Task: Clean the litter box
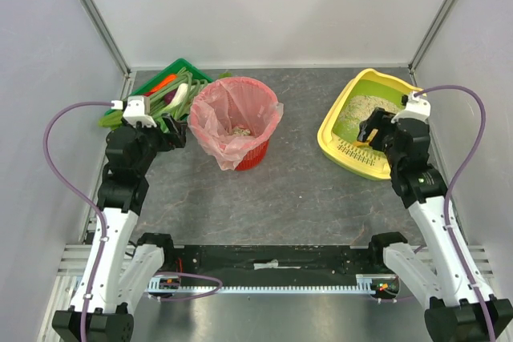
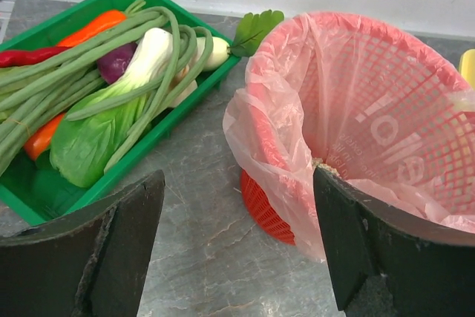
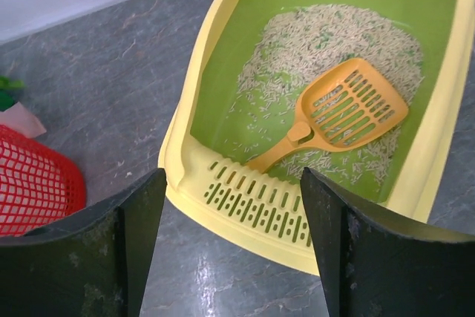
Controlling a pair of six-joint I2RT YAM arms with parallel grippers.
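Note:
The litter box (image 1: 353, 156) is a yellow tray with a lime-green inside, at the right of the table. Pale beige litter (image 3: 326, 42) is spread over its far half. An orange slotted scoop (image 3: 341, 113) lies in it, handle pointing toward the slotted rim (image 3: 252, 202). My right gripper (image 3: 231, 183) hangs open just above that slotted end, with nothing between its fingers; the top view shows the right gripper (image 1: 370, 130) over the box's near part. My left gripper (image 2: 237, 180) is open and empty over bare table beside the red basket.
A red basket (image 1: 235, 122) lined with a pink bag (image 2: 297, 109) stands mid-table, some litter at its bottom. A green tray (image 1: 186, 66) of vegetables (image 2: 111, 87) sits at the back left. White walls close in the sides and back.

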